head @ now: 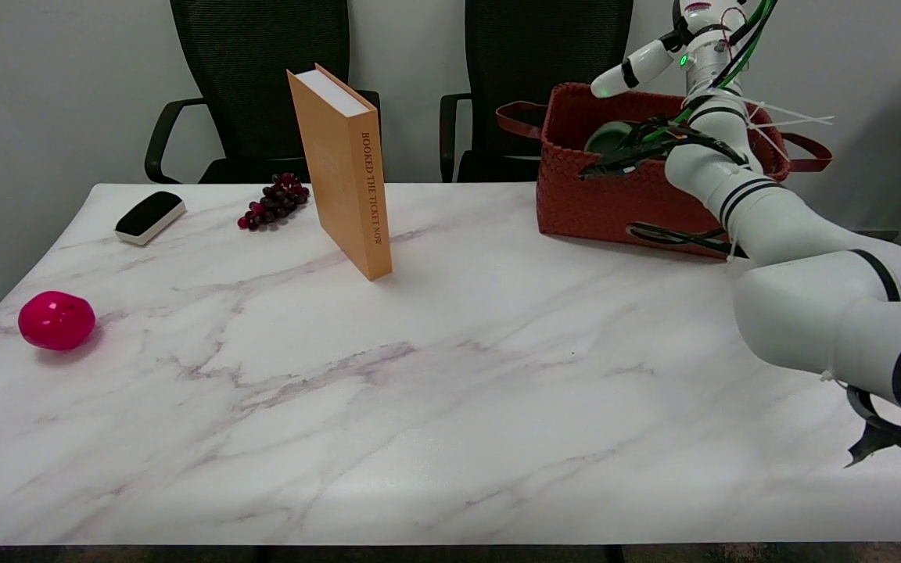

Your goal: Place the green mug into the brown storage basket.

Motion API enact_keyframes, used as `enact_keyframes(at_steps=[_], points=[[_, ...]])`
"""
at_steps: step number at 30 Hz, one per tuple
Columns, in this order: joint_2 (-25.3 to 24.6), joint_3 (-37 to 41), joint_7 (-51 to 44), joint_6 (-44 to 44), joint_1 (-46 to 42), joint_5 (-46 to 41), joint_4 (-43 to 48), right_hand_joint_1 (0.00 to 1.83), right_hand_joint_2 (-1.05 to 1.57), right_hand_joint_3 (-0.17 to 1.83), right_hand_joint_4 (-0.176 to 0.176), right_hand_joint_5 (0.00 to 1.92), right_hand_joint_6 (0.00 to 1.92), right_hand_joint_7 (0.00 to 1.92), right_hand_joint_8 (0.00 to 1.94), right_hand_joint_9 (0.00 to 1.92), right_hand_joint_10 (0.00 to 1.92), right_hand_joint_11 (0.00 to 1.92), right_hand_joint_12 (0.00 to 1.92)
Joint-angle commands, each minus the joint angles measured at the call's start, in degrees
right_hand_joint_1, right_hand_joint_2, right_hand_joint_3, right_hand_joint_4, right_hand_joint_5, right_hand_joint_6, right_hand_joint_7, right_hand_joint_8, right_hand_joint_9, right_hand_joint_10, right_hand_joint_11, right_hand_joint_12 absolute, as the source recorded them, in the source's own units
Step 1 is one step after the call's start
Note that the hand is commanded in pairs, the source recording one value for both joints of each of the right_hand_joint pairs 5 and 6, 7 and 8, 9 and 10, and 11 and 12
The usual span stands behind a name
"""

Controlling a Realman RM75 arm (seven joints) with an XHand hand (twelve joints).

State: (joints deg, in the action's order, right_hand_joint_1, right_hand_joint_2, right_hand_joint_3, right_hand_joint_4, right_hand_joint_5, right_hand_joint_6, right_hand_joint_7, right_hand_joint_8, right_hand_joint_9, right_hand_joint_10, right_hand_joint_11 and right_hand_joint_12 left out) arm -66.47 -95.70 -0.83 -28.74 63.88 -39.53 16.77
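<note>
Your right arm [810,274] comes in from the lower right & reaches up over the far right corner of the marble table [435,407], w/ black cables strapped along it. The right hand [642,69] sits at the top of the view, above the brown storage basket [607,195]. Only a white finger [615,78] w/ a black band & part of the wrist show clearly; the finger sticks out to the left w/ nothing on it. The rest of the hand is cut by the frame edge & hidden behind green wiring, so you can't tell how far open it is or whether it has hold of anything.

The green mug [611,137] is inside the basket, its rounded top just visible below the rim near the middle, partly behind a black cable. The hand isn't touching it as far as the view shows.

The basket stands at the table's far right edge, dark strap handles at both ends.

Elsewhere on the table: an orange hardback book [345,168] standing upright near far center, spine toward you; a bunch of dark grapes [274,201] just left of it; a black-&-white eraser [150,216] further left; a pink ball [56,320] near the left edge. Two black office chairs [255,70] stand behind the table
</note>
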Motion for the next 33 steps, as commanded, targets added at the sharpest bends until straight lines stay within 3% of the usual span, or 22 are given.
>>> enact_keyframes(at_steps=[1,6,9,12,18,25,29,33], points=[[-0.05,-1.44,-6.30,-0.49,-0.20,-1.32,-0.52,1.00,-0.44,0.34,0.000,0.00,0.00,0.00,0.00,0.00,0.00,0.00,0.00],[0.60,-1.44,-5.76,-0.64,-3.40,-4.52,4.11,0.91,-0.38,0.09,0.000,0.00,0.00,0.00,0.00,0.00,0.00,0.00,0.00],[2.15,-2.27,-3.65,-0.08,-6.73,-8.72,10.39,0.87,-0.38,0.10,0.000,0.00,0.00,0.00,0.00,0.00,0.00,0.00,0.00],[4.12,-3.77,1.50,0.08,-10.36,-13.60,15.82,0.79,-0.27,-0.16,0.000,0.00,0.00,0.00,0.00,0.00,0.00,0.00,0.00],[8.19,-4.16,20.36,0.15,-19.33,-20.51,26.62,0.70,-0.18,-0.17,0.000,0.00,0.00,0.00,0.00,0.00,0.00,0.00,0.00],[12.03,-3.36,34.48,-0.25,-32.87,-28.53,42.78,0.54,0.03,-0.17,0.000,0.00,0.00,0.00,0.00,0.00,0.00,0.00,0.00],[12.90,-3.36,38.58,-1.45,-40.00,-30.01,52.14,0.32,0.43,-0.17,0.000,0.00,0.00,0.00,0.00,0.00,0.00,0.00,0.00],[13.30,-3.36,38.18,-3.09,-45.78,-29.34,60.39,0.27,0.53,-0.17,0.000,0.00,0.00,0.00,0.00,0.00,0.00,0.00,0.00]])
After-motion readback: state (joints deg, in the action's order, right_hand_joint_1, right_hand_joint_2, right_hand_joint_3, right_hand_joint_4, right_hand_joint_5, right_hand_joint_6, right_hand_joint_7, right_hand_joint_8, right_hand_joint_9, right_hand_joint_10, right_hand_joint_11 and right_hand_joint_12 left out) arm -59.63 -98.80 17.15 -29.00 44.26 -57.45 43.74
